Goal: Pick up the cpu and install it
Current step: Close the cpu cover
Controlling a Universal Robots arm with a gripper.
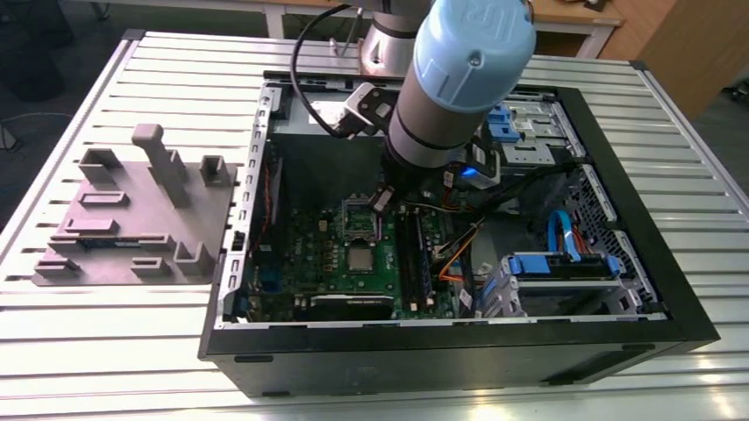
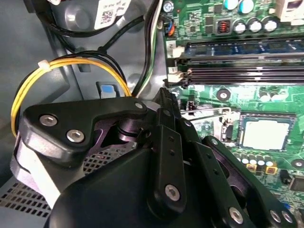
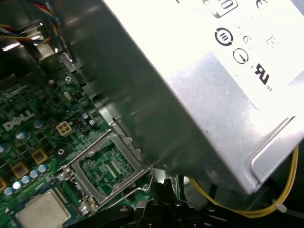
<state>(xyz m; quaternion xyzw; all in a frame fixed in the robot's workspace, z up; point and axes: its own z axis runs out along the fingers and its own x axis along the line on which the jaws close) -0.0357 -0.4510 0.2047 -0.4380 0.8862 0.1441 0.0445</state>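
- A grey tray (image 1: 129, 219) of moulded holders sits on the slatted table (image 1: 94, 351), well apart from the jaws, out at the exterior view's left.
- The open computer case (image 1: 468, 351) lies flat on the table, and the jaws reach down into it over the green board (image 1: 316, 254).
- A hinged metal frame (image 3: 107, 166) lies open on the board just beside the jaw tips, with its wire lever nearest them.
- The chip (image 1: 360, 257) lies flat on the board, near the jaws and beyond that frame. It is off to one side of the tips, not beneath them.
- In the second wrist view the chip (image 2: 265, 133) sits inside a dark square surround. I cannot tell whether it is fully seated.
- The jaws look closed with nothing between them, and they touch neither chip nor frame.
- Judging by its look, the chip is light, thin and stiff.
- Its shiny metal top is likely slippery, and its underside and whatever it rests on are probably delicate.
- The safest hold seems to be on two opposite edges of the pale rim, kept level and squeezed gently.
- The arm (image 1: 457, 79) stands above the jaws.
- A big grey box (image 3: 228, 95) with a white label crowds close beside the jaws.
- Yellow wires (image 2: 28, 83) loop near them on the side away from the chip.
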